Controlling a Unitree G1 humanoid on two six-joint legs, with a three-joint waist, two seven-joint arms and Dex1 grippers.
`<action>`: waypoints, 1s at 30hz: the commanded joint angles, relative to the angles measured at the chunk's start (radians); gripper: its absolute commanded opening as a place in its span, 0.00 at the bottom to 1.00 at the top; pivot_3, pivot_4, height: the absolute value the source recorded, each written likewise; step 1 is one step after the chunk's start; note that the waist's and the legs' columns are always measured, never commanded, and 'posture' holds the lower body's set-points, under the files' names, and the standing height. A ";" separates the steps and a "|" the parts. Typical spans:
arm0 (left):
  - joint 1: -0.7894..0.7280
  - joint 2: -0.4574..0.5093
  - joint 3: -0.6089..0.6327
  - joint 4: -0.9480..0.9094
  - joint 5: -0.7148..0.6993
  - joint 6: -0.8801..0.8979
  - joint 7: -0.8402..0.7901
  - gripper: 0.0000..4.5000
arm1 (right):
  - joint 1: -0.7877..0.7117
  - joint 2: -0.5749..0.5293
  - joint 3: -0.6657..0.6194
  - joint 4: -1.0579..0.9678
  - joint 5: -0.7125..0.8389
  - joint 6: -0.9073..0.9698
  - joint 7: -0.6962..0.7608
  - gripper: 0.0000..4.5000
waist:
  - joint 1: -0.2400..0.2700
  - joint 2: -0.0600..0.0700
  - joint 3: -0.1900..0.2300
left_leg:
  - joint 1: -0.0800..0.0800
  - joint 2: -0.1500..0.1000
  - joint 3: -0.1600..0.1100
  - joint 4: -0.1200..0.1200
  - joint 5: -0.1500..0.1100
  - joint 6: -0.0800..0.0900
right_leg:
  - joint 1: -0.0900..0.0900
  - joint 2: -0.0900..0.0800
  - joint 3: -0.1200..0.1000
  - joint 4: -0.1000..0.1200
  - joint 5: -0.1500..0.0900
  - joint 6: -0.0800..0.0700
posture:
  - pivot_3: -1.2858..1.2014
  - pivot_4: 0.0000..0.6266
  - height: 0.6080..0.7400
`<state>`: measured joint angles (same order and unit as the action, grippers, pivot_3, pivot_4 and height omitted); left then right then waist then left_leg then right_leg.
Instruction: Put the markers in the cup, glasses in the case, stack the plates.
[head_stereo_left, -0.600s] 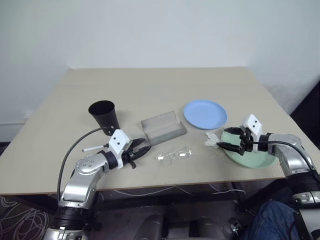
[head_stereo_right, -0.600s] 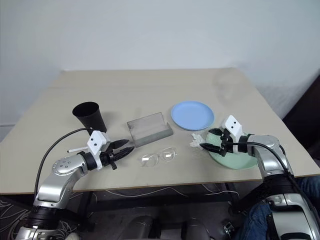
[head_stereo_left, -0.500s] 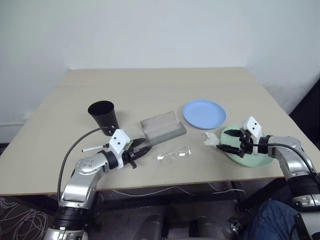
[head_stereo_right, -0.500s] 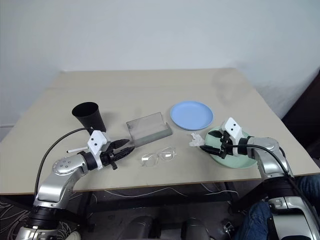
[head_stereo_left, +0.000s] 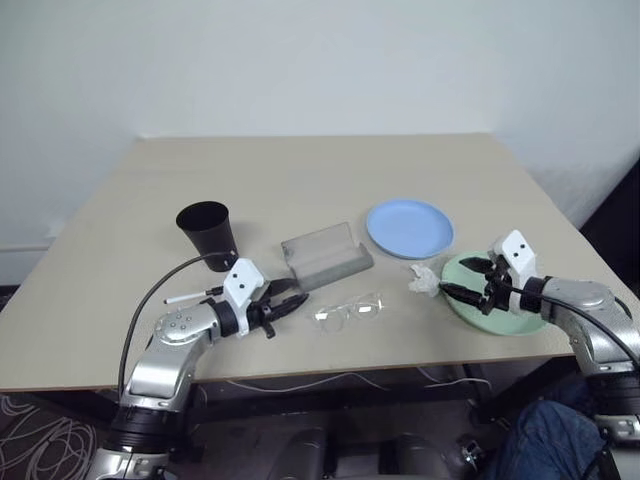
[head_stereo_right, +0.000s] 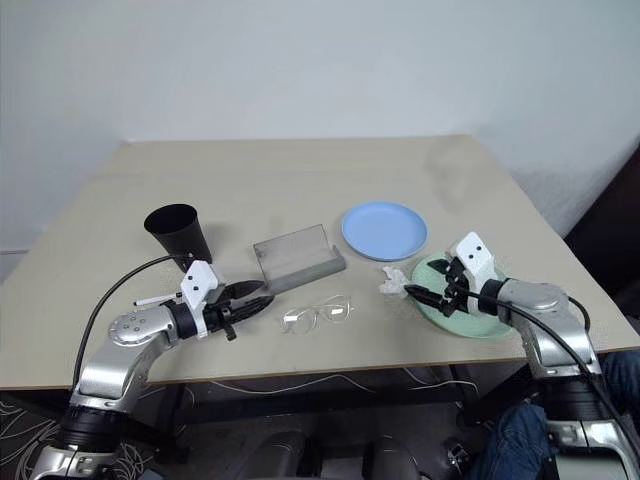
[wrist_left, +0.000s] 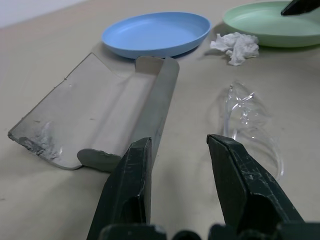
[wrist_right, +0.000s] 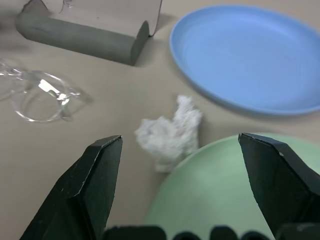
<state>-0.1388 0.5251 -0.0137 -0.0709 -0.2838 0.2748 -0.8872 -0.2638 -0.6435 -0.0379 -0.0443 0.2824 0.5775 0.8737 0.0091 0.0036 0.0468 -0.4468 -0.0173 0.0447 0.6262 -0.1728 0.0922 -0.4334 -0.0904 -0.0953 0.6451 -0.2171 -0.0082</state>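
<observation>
Left pincer (head_stereo_left: 287, 301): fingers parted a moderate way, holding nothing, low over the surface (head_stereo_left: 300, 170) between the case (head_stereo_left: 326, 255) and the glasses (head_stereo_left: 348, 310). Right pincer (head_stereo_left: 462, 278): spread wide, empty, poised over the left edge of the mint green plate (head_stereo_left: 495, 305).

Head views: the black cup (head_stereo_left: 208, 232) stands upright, well left of the case. One marker (head_stereo_left: 190, 295) lies on the surface just behind the left wrist; a second cannot be made out. The light blue plate (head_stereo_left: 409, 227) sits beyond the green one, apart from it, so not stacked. A crumpled white scrap (head_stereo_left: 424, 280) lies just beside the green plate's rim.

Left wrist view: the case (wrist_left: 100, 117) lies open, lid flat, tray empty. The glasses (wrist_left: 250, 125) rest on the surface beside it, outside it. Both fingers (wrist_left: 235, 175) frame the gap between case and glasses.

Right wrist view: the fingers (wrist_right: 95, 175) straddle the scrap (wrist_right: 170, 132) and the green plate's rim (wrist_right: 210, 190); the blue plate (wrist_right: 250, 55) is beyond.

Judgement: no step looks complete. Nothing can be seen in the cup, whose interior is dark; the case and both plates are empty. The step in hand appears to be the plates, with the right pincer lined up on the green rim. Next move calls for closing on that thin rim without catching the scrap, then lifting it onto the blue plate.
</observation>
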 joint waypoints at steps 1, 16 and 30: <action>0.010 0.011 0.023 -0.051 -0.038 0.009 -0.009 0.40 | 0.029 -0.018 -0.041 -0.107 0.052 0.071 -0.016 0.90 | 0.000 0.000 0.000 | 0.000 0.000 0.000 0.000 0.000 0.000 | 0.000 0.000 0.000 0.000 0.000 0.000 | 0.52 0.00 0.86; -0.070 -0.029 -0.037 -0.050 -0.057 0.042 -0.019 0.40 | 0.019 -0.043 0.036 -0.223 0.009 0.299 -0.182 0.90 | 0.000 0.001 0.000 | 0.000 0.000 0.000 0.000 -0.001 0.002 | 0.004 -0.001 -0.002 -0.004 0.002 0.003 | 0.52 0.00 0.86; -0.087 -0.043 -0.063 -0.070 -0.053 0.057 0.000 0.39 | -0.087 0.000 0.203 -0.102 -0.148 0.380 -0.338 0.76 | 0.000 0.000 0.000 | 0.001 0.000 0.001 0.003 -0.003 0.004 | 0.004 -0.002 -0.004 -0.005 0.002 0.004 | 0.52 0.00 0.86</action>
<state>-0.2136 0.4826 -0.0812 -0.1020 -0.3308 0.3377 -0.8929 -0.3303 -0.6339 0.1608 -0.1352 0.1685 0.9537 0.5667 0.0090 0.0041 0.0469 -0.4461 -0.0174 0.0461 0.6296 -0.1754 0.0962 -0.4288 -0.0926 -0.0992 0.6404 -0.2144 -0.0035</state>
